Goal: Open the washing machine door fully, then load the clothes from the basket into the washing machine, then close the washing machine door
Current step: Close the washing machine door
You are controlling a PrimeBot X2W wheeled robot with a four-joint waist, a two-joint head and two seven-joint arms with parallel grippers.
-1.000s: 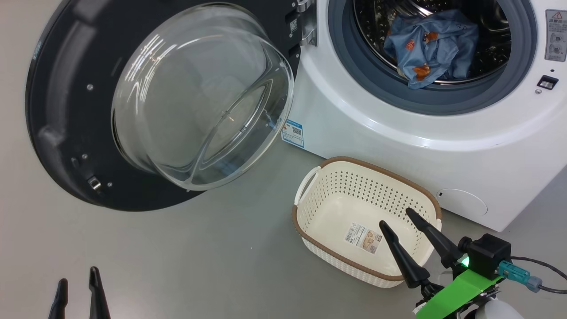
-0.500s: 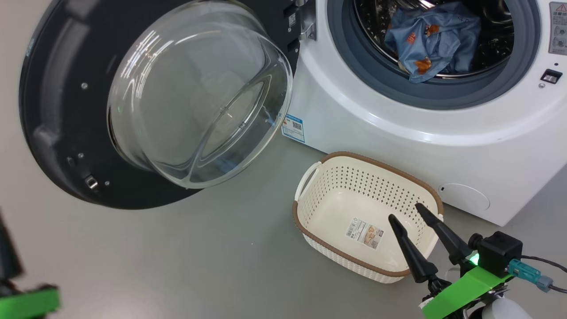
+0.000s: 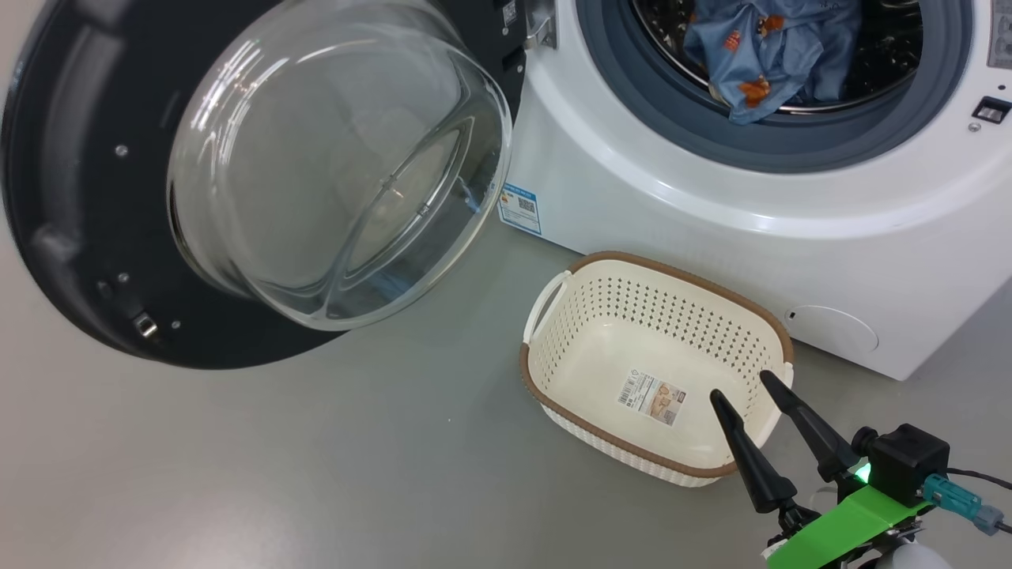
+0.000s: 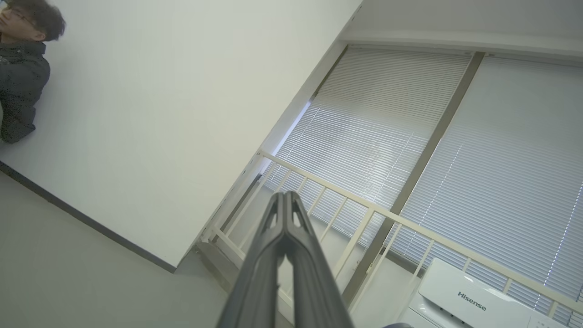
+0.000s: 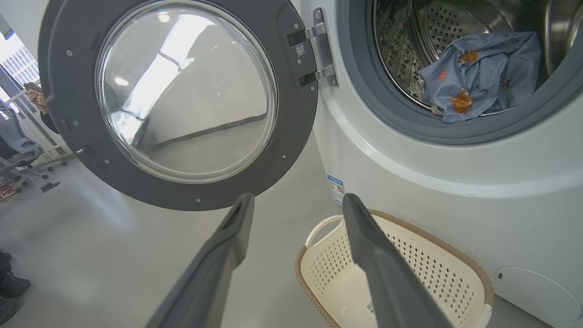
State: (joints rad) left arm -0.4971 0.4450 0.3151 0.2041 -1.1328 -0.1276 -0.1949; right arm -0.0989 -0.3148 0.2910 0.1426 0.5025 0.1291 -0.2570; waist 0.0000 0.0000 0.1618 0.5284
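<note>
Light-blue printed clothes (image 3: 771, 47), perhaps one garment, lie inside the white front-loading washing machine (image 3: 711, 229); before it, right gripper (image 3: 739, 383) spread by the cream perforated basket (image 3: 648, 316); left gripper (image 4: 286, 195) pinched together.

Plain grey floor (image 3: 316, 474), smooth, with soft light patches. White wall (image 4: 159, 114) with dark skirting (image 4: 91, 221) at its foot. Beside it, tall windows (image 4: 510, 173) covered by closed white blinds (image 4: 378, 127), behind a cream railing (image 4: 346, 196). Grey office chair (image 5: 16, 150) far off.
</note>
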